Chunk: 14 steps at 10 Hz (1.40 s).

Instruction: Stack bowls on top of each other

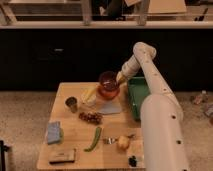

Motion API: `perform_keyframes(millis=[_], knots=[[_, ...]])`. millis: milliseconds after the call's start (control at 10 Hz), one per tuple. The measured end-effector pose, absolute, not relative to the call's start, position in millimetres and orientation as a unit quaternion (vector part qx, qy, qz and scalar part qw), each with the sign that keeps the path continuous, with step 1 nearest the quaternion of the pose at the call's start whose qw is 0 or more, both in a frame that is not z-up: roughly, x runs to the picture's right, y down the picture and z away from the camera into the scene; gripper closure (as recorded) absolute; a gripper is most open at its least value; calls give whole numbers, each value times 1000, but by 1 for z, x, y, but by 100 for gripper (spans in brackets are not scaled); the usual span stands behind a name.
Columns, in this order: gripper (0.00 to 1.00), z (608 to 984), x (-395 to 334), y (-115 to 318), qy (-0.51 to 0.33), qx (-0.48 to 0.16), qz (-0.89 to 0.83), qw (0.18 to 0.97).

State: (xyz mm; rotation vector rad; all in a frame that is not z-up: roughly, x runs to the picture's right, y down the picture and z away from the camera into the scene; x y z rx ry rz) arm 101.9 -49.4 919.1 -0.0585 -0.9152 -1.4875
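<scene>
The gripper [119, 78] sat at the rim of the maroon bowl [107, 80], which it still held over the orange bowl [108, 93], stacking nearly done, though whether the two bowls touched was unclear.

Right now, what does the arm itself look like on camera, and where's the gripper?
The arm is a smooth white, tube-shaped shell: a thick rounded lower segment, a rounded elbow joint at the top, then a slimmer forearm. No cables are visible, but a row of small dark dots runs along the arm. The gripper is darker and tan-toned, at the maroon bowl's right rim, above the orange bowl.
</scene>
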Motion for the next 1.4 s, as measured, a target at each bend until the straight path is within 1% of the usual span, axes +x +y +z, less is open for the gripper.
perform_keyframes(millis=[300, 400, 500, 700, 1000, 1100, 1200, 1400], knots=[[100, 928, 100, -46, -408, -32, -648, 642], [95, 931, 99, -44, -413, -34, -644, 643], [88, 933, 99, -42, -416, -35, -641, 644], [67, 937, 100, -39, -425, -36, -635, 644], [39, 939, 102, -37, -428, -35, -633, 644], [27, 939, 102, -37, -428, -35, -634, 643], [21, 939, 102, -37, -428, -35, -634, 643], [20, 939, 102, -37, -428, -35, -634, 643]])
